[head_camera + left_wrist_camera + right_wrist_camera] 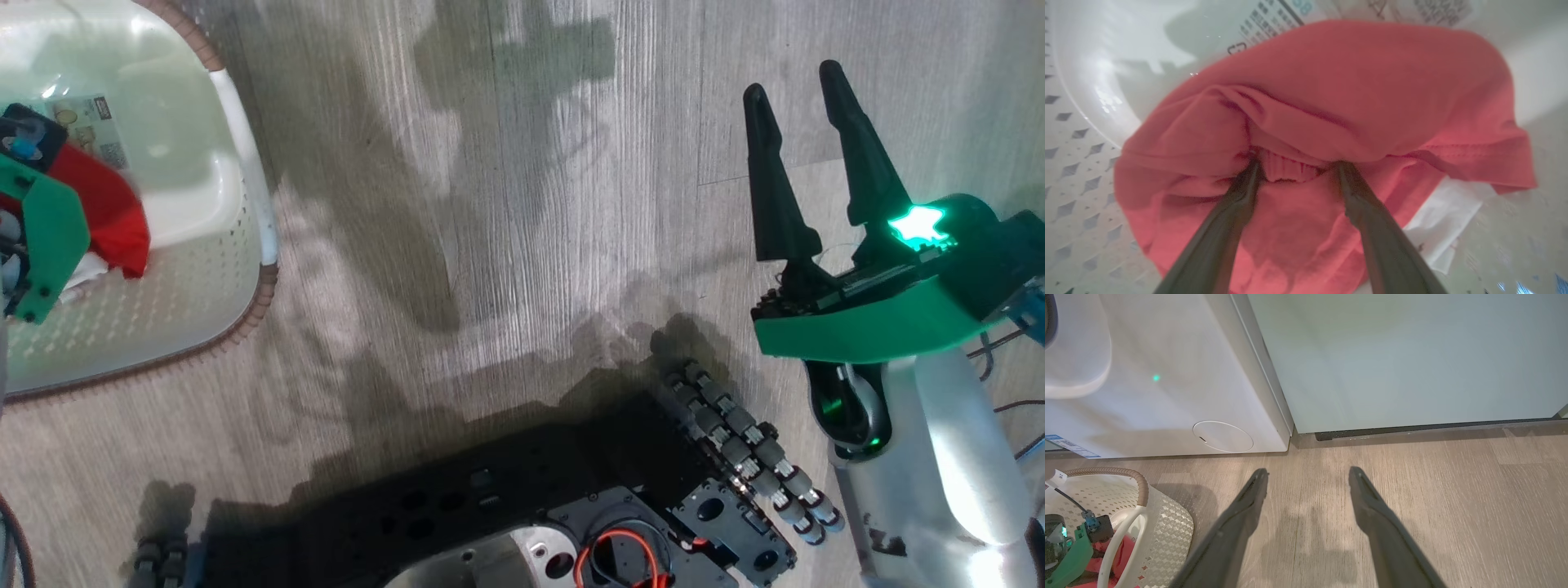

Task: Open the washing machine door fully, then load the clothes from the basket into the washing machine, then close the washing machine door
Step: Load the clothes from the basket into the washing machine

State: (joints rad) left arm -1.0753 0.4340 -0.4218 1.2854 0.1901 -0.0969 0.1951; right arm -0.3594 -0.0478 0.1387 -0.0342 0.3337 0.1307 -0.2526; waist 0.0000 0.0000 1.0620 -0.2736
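Washing machine: stands just behind the basket in the right wrist view. Its white front and round filter cover are visible. The door is not visible enough to tell whether it is fully open, so the first step is unverified.

Pale cabinet: further from the basket than the machine, on the machine's far side. It plays no part in the work.

Basket: sits on the wood floor, to the robot's left in the head view. It is upright, with its brown rim and white handle intact.

Clothes: all inside the basket, against its bottom. The bundle is red fabric with a white piece showing beneath one edge. Nothing has been lifted clear of the basket.

Left gripper: reaching down inside the basket. Its jaws are spread wide, and both fingertips are sunk into the red folds with a ridge of cloth between them. The claw has not closed, so nothing is gripped.

Right gripper: well apart from the basket, above bare floor. Its jaws are spread wide and it is empty.

Paper label: on the basket's bottom, partly covered by the red fabric.

Assessment: the work appears to be at the start of the loading step, with the pick set up but not made. The left claw has to close on the bundle, lift it out and carry it to the drum. After that, the door has to be shut. A single pinch may take the red piece and leave the white one behind.
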